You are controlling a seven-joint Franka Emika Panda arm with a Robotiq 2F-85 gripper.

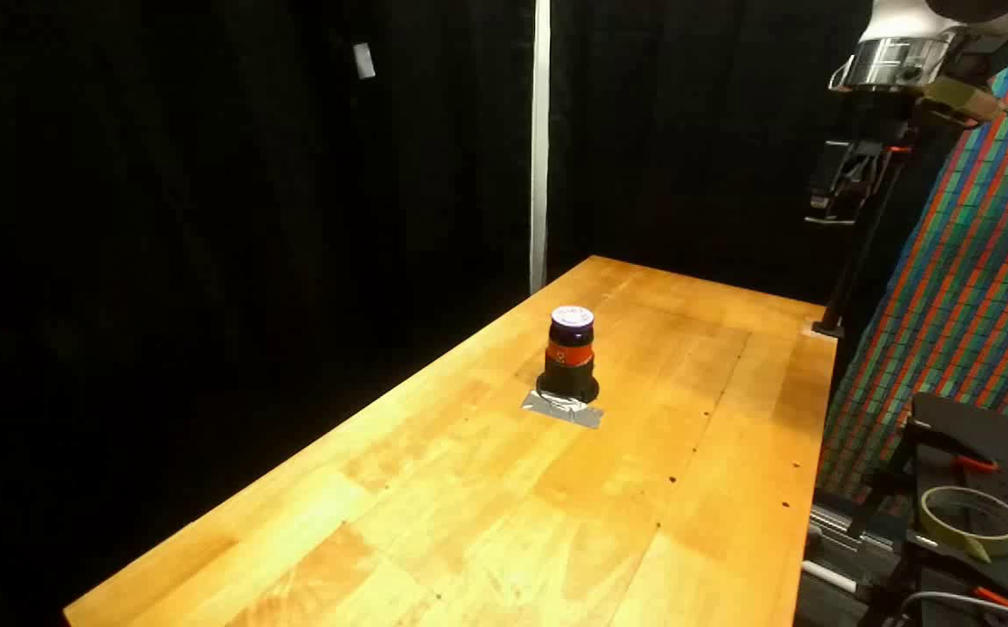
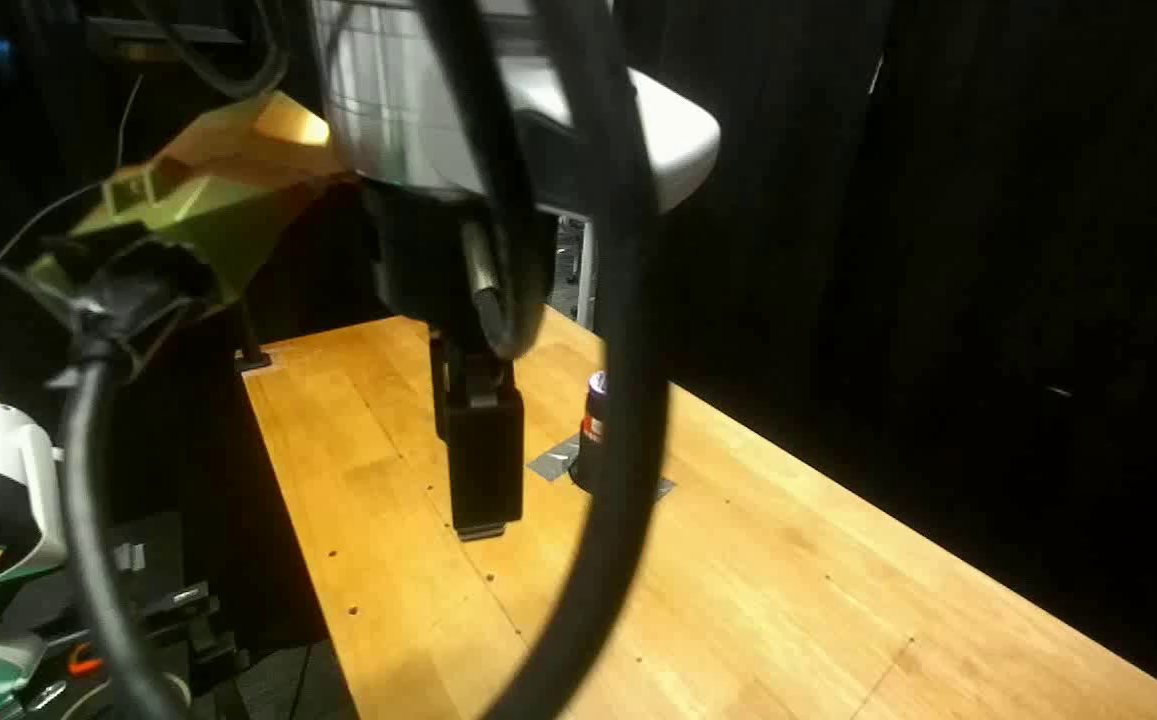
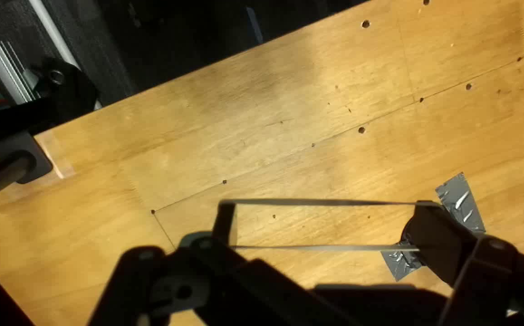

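The end effector (image 3: 326, 225) gapes wide, a thin band stretched across its jaws. On the desk (image 1: 486, 522) stands a dark container (image 1: 571, 353), perhaps a jar, white-topped and orange-banded.

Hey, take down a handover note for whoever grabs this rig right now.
Gripper: jaws wide open, raised above the brown wooden table.
Things: a thin greyish band, seemingly a loop, spans the jaws; material unclear. The dark cylindrical bottle with orange label and white-topped cap stands upright on the table, silver-grey tape at its foot.
Done: band stretched across the jaws.
Left: neither jaws nor band reaches the bottle yet.
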